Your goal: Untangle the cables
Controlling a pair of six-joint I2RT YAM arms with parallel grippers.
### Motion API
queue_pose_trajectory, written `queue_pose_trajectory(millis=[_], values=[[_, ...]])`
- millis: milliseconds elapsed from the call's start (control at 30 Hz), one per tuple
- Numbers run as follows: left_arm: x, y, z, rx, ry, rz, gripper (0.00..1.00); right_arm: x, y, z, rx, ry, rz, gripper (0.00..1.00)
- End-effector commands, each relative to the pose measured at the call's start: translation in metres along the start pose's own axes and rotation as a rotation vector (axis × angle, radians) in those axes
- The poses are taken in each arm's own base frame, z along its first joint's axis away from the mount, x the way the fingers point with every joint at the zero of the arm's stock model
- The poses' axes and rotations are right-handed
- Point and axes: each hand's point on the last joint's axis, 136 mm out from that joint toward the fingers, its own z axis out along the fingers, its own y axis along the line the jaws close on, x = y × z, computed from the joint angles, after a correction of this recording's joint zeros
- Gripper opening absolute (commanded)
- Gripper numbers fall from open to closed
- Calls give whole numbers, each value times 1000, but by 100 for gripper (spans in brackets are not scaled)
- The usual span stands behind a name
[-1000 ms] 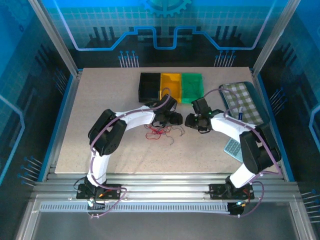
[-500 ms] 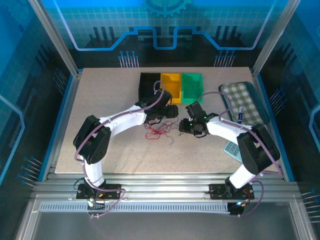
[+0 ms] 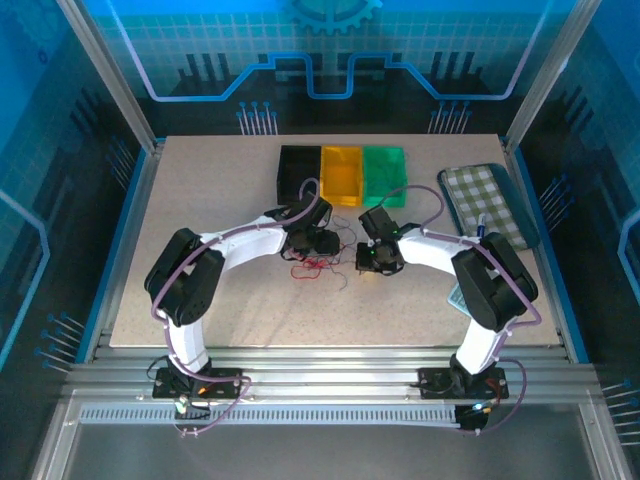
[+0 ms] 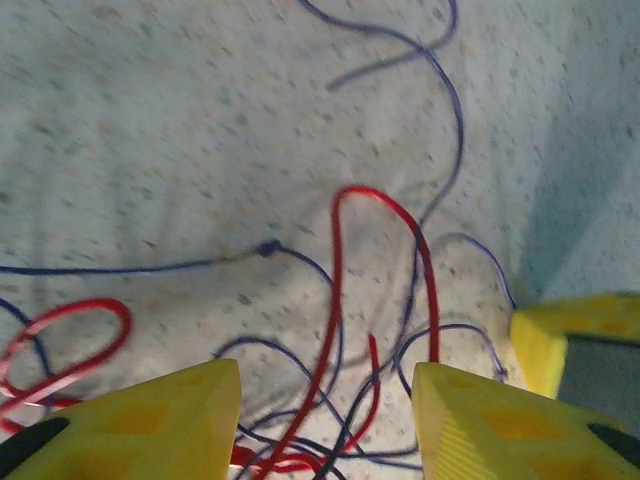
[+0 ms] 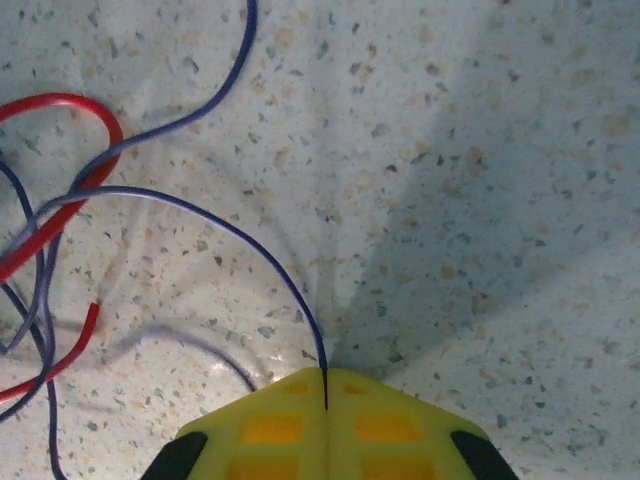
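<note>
two grippers sit low over the cables (image 3: pixel 318 264), which lie tangled near the middle of the table (image 3: pixel 200 200), just in front of the bins (image 3: pixel 343 175). from above i see the left gripper (image 3: pixel 318 243) on the tangle's left side and the right gripper (image 3: pixel 375 262) on its right. on my left wrist view the jaws stand apart, with a red cable (image 4: pixel 385 205) looping up between them and thin blue strands crossing it on the tabletop; nothing is pinched there. the right jaws are pressed together on the end of a blue cable (image 5: pixel 200 215), which arcs away left and crosses a red one.
</note>
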Motion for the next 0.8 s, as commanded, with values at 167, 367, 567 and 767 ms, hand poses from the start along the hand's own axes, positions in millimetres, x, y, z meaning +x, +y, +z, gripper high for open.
queue_pose_trajectory(millis=[167, 367, 567, 767], values=[[22, -7, 9, 50, 120, 108, 48, -28, -3, -26, 49, -104, -52, 0], [32, 6, 28, -5, 163, 105, 29, -53, -11, -57, 78, -195, -35, 0], [42, 24, 38, -73, 177, 90, 22, -84, -31, -106, 129, -335, 12, 0], [48, 34, 44, -85, 176, 57, 22, -113, -65, -176, 208, -533, 107, 0]])
